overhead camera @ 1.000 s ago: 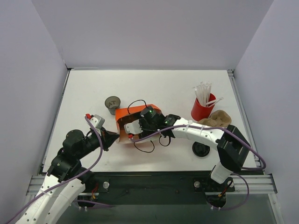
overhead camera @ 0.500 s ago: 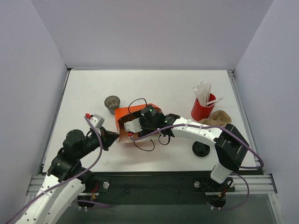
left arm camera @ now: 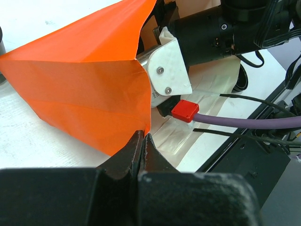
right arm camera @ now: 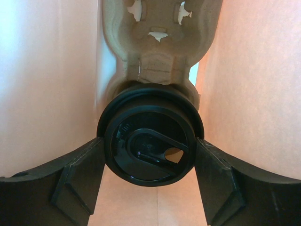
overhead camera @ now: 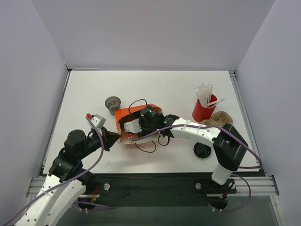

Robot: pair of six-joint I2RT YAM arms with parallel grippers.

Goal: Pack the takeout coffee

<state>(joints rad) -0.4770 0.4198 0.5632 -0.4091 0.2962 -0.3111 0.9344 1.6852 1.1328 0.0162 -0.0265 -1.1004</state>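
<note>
Top and wrist views of the packing scene. An orange bag (overhead camera: 126,116) is standing upright on the white table (overhead camera: 164,87), its mouth facing up. The left claw (left arm camera: 142,141) is pinching the left edge of the bag's mouth, its jaws pressed together on the orange sheet. The right arm is reaching into the bag, and in its wrist view the right claw (right arm camera: 146,155) is letting go of the takeout coffee (right arm camera: 149,150): the two black fingers (right arm camera: 80,174) are opening on opposite sides of the round black lid. The takeout coffee is sitting inside the bag, between its orange walls, at the near end of a pulp tray (right arm camera: 157,42); whether the cup is seated in a cell of that tray cannot be told. Outside the bag, a lidless dark cup (overhead camera: 113,104) is standing just beyond it on the left. To the right, a red cup (overhead camera: 202,112) is holding white straws (overhead camera: 205,94), a second pulp tray (overhead camera: 218,120) is lying beside it, and a flat black lid (overhead camera: 202,150) is resting nearer the arm bases.
</note>
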